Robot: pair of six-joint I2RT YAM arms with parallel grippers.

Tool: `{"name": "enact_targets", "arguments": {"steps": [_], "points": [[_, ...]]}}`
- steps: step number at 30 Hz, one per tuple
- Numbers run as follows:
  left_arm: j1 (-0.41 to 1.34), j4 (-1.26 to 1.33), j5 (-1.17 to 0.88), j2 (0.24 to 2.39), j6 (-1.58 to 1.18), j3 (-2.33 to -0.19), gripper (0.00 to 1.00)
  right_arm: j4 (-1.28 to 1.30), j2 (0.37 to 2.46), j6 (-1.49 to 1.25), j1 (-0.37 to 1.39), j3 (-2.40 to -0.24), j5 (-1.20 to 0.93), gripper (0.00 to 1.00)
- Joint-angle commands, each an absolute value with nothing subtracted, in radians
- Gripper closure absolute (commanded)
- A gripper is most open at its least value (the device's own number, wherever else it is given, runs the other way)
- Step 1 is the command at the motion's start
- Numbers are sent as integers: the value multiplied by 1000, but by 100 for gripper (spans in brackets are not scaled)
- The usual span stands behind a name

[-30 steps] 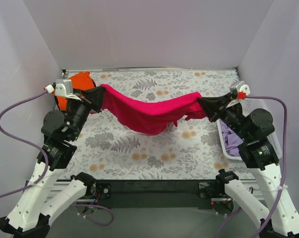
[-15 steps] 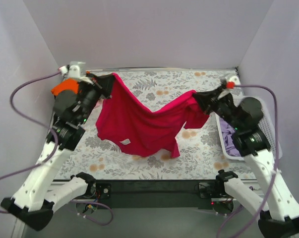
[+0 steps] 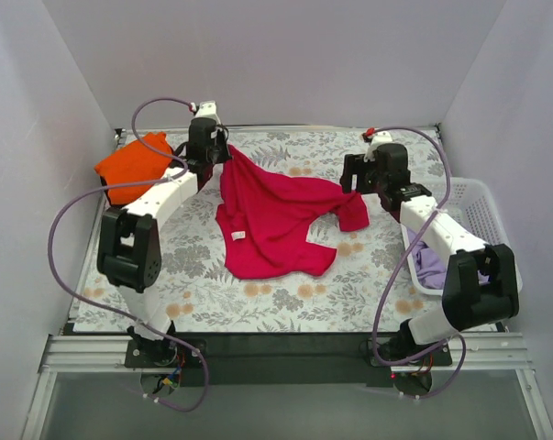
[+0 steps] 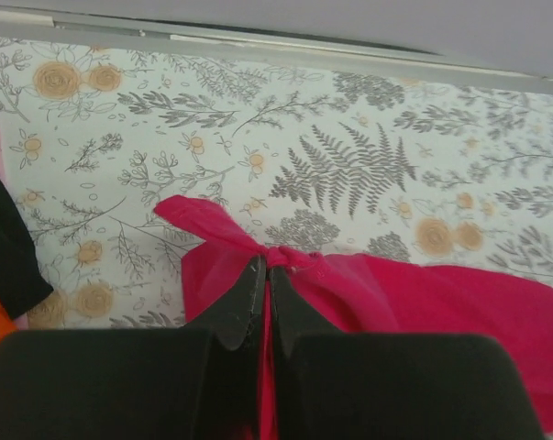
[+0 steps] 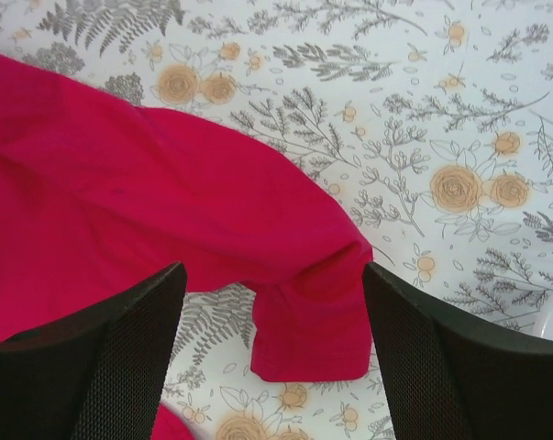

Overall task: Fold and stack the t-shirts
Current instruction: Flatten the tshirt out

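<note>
A crimson-magenta t-shirt [image 3: 271,220] lies rumpled on the floral table, its label showing near the left hem. My left gripper [image 3: 223,163] is at the shirt's far left corner, shut on a bunched fold of the cloth [image 4: 285,257]; its tips [image 4: 265,266] meet with red fabric between them. My right gripper [image 3: 354,183] hovers open over the shirt's right sleeve [image 5: 313,330], its two fingers standing wide on either side and touching nothing. An orange t-shirt [image 3: 134,165] lies folded at the back left. A lavender t-shirt [image 3: 430,266] sits in the basket.
A white lattice basket [image 3: 482,215] stands at the table's right edge, beside the right arm. The back rail [image 3: 285,128] and grey walls close in the table. The orange shirt lies just left of the left arm.
Both arms swung the hanging shirt forward and down to the far side of the table, where it now lies. The right gripper has opened and let go of the sleeve; the left stays shut.
</note>
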State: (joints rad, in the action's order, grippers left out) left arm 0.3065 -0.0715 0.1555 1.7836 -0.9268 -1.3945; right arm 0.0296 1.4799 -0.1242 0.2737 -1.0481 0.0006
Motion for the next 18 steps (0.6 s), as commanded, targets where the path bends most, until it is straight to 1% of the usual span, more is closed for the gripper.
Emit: {"name": "enact_targets", "arguments": {"steps": [1, 4, 7, 8, 11, 18], "points": [[299, -48, 166, 1865, -902, -1480, 100, -71, 1447, -110, 307, -1031, 32, 29], [299, -40, 161, 1913, -907, -1502, 100, -86, 1443, -109, 316, -970, 49, 31], [299, -43, 179, 1930, -902, -1506, 100, -90, 1440, -113, 321, -934, 43, 37], [299, -43, 187, 1930, -902, -1503, 100, -91, 1443, -115, 325, -916, 34, 40], [299, -44, 199, 1916, -907, -1480, 100, -91, 1457, -124, 342, -891, 52, 44], [298, -37, 186, 1881, -936, -1413, 100, -90, 1520, -133, 356, -861, 84, 50]]}}
